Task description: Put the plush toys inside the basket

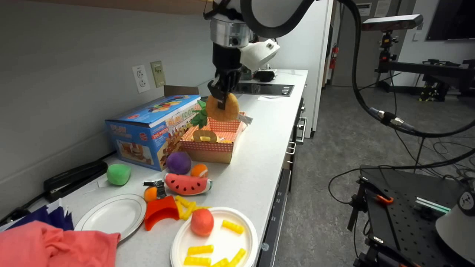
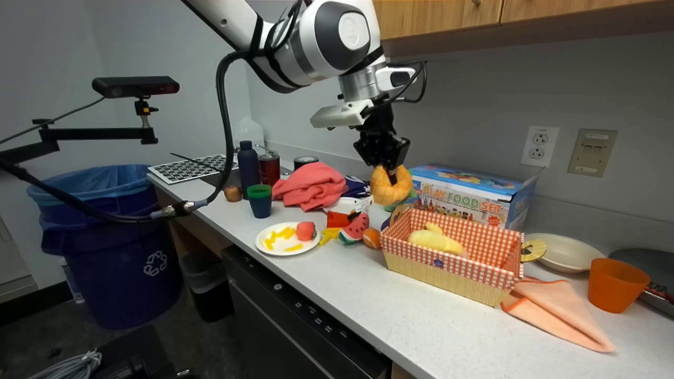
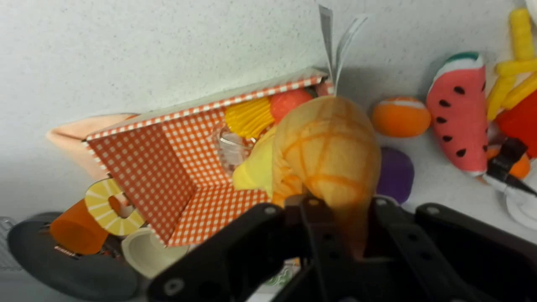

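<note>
Gripper: a black two-fingered gripper (image 3: 347,203), its fingers closed from either side on an orange-yellow rounded plush toy (image 3: 331,147) with darker crossing lines, pinching it between them.
Held toy: in the air over one end of the basket, higher than the rim in both exterior views; a green leafy top (image 1: 200,115) sticks out to one side and a white tag (image 1: 245,119) to the other.
Basket: a low rectangular tan basket (image 2: 442,276) with a red-and-white checked lining, upright on the pale speckled counter (image 2: 368,300).
Inside the basket: a pale yellow elongated soft toy (image 2: 434,239), a yellow ridged piece (image 3: 249,117), a red rounded piece (image 3: 289,102) and a clear shiny piece (image 3: 232,147) too blurred to name.
Outside, near the held toy: a purple soft ball (image 1: 179,163), an orange ball with a white stripe (image 1: 199,170) and a red watermelon-slice plush toy with black seeds (image 1: 187,184); whether the last two touch cannot be told.
White round plate (image 1: 251,237): a coral-red ball (image 1: 202,222) and several yellow ridged sticks (image 1: 200,249) on it.
Wall side: a blue printed cardboard box (image 1: 157,135) just beside the basket, a green soft ball (image 1: 118,174) near the box.
Opposite end: a peach cloth (image 2: 561,316) at the basket's corner, an orange plastic cup (image 2: 616,284) beyond.
</note>
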